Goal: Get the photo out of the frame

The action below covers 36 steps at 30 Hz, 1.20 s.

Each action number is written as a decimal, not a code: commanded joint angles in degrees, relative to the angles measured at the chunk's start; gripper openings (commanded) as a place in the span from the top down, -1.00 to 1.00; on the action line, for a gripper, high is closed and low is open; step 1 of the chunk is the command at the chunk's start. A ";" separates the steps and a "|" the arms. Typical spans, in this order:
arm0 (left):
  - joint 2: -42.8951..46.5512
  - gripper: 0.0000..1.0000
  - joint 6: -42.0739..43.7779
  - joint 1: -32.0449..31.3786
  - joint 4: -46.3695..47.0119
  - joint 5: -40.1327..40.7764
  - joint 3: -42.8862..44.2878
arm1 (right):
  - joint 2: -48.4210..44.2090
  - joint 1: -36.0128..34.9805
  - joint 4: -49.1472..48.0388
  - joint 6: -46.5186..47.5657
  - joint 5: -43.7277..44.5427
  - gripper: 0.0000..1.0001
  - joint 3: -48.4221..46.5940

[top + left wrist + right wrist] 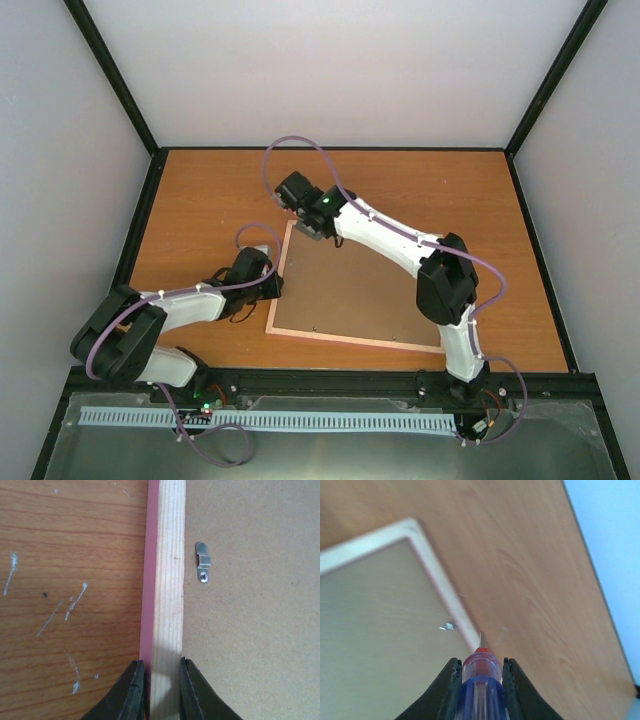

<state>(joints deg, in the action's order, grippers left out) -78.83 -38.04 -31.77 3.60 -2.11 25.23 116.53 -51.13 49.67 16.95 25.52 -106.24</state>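
Two pincers on a frame that lies face down.
The left pincer (160, 664) is shut tight on the pale wood edge of the pink frame (167, 580), with one finger on each side. The right pincer (481, 661) squeezes a screwdriver (481, 687) with a see-through blue handle. Its tip points at the frame's edge, near a small metal clip (447, 626). The frame lies flat on the brown table (200, 190), with its board back (350, 285) up.

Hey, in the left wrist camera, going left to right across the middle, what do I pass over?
Scratched wooden table, pink outer edge of the frame, its pale wood rail, a small metal clip, then bare brown backing board.
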 commanded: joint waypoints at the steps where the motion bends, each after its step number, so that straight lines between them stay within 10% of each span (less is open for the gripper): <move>1: -0.25 0.99 -1.75 0.13 -5.19 -1.18 -0.71 | 0.55 1.54 0.01 2.56 8.12 0.94 -0.14; 14: 4.23 0.92 -0.01 0.33 -7.55 -0.58 2.14 | -11.73 9.33 0.97 0.17 -24.98 0.95 6.94; 23: 7.47 0.02 3.02 1.18 -17.66 1.87 9.24 | -27.45 16.41 -4.37 4.01 -36.93 0.94 23.64; 36: 14.54 0.07 -0.91 -5.09 -29.76 -3.71 9.63 | -39.69 17.44 -4.68 11.37 -53.70 0.95 38.24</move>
<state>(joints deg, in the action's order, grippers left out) -67.09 -35.27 -33.10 -18.39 -4.73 34.63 79.68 -34.04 46.24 25.76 -20.80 -69.69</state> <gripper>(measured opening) 0.465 0.181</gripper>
